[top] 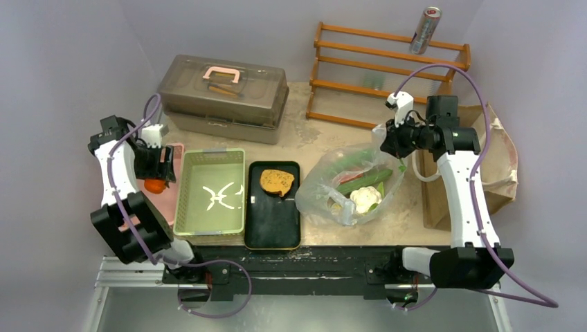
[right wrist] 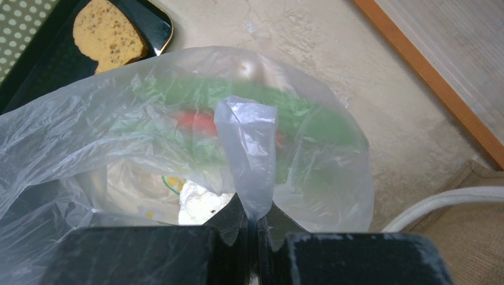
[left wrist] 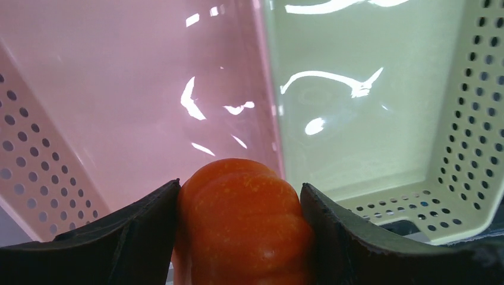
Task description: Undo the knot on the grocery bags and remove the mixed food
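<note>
Looking down from above, the left gripper [top: 156,174] hung over the pink basket [top: 174,181] at the table's [top: 311,121] left side. Its fingers [left wrist: 148,225] stood apart and pressed on both flanks of an orange-red ribbed piece of food [left wrist: 243,228], held clear of the basket floor. The green basket [top: 211,194] sat touching the pink one on its right. The black tray [top: 273,225] came next, with one toast slice [top: 277,181] at its far end.

The right gripper [right wrist: 252,224] was closed tight on a narrow strip of the clear plastic bag [top: 322,188], and the strip stood upright from the jaws. The bag lay right of the tray. Inside it were a long green cucumber [top: 365,180], a cauliflower [top: 365,199], something red and a printed packet, all blurred through the film. Whether a knot remained, I could not tell.

The brown woven bag [top: 500,160] lay on the right, behind the right arm, with a white loop handle [right wrist: 443,200] near the gripper.

At the back stood a lidded case [top: 221,90] and a wooden rack [top: 387,66] bearing a drink can [top: 425,30].
</note>
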You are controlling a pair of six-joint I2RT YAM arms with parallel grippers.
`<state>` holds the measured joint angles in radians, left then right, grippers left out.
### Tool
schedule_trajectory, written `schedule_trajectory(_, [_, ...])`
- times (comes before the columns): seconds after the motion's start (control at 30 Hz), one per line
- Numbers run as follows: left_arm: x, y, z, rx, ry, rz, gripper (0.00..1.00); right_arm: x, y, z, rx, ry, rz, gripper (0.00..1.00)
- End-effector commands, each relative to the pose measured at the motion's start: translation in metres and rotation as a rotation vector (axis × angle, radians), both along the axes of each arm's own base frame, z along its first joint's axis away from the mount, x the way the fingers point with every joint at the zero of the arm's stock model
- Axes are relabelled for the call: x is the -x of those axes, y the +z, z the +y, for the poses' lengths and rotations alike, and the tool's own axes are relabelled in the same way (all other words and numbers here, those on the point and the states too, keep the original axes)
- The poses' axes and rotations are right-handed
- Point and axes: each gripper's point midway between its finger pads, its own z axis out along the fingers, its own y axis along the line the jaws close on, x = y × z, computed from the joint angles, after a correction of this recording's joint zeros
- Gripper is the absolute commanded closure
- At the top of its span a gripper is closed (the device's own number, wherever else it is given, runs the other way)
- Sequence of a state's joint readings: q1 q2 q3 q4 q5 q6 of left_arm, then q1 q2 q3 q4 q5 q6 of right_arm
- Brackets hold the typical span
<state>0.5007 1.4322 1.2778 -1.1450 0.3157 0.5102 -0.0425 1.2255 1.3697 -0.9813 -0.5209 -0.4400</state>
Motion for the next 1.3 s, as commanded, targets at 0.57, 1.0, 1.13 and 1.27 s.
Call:
schedule_trajectory(0.57, [-0.02, 0.074, -0.018, 0.064, -0.179, -0.261, 0.0, 0.013, 0.009, 0.021, 0.038, 0.169, 0.087, 1.0])
schedule_trajectory(1.0, [0.042, 0.241, -0.435, 0.482, -1.284, -0.854, 0.63, 0.034, 0.015, 0.031, -0.048, 0.145, 0.061, 1.0])
schedule_trajectory(1.13, [0.073, 0.206, -0.511, 0.427, -1.524, -1.028, 0.64, 0.029, 0.016, 0.029, -0.066, 0.07, 0.064, 1.0])
schedule_trajectory(1.27, [0.067, 0.153, -0.565, 0.34, -1.584, -1.042, 0.66, 0.03, 0.016, 0.03, -0.089, 0.036, 0.082, 1.0])
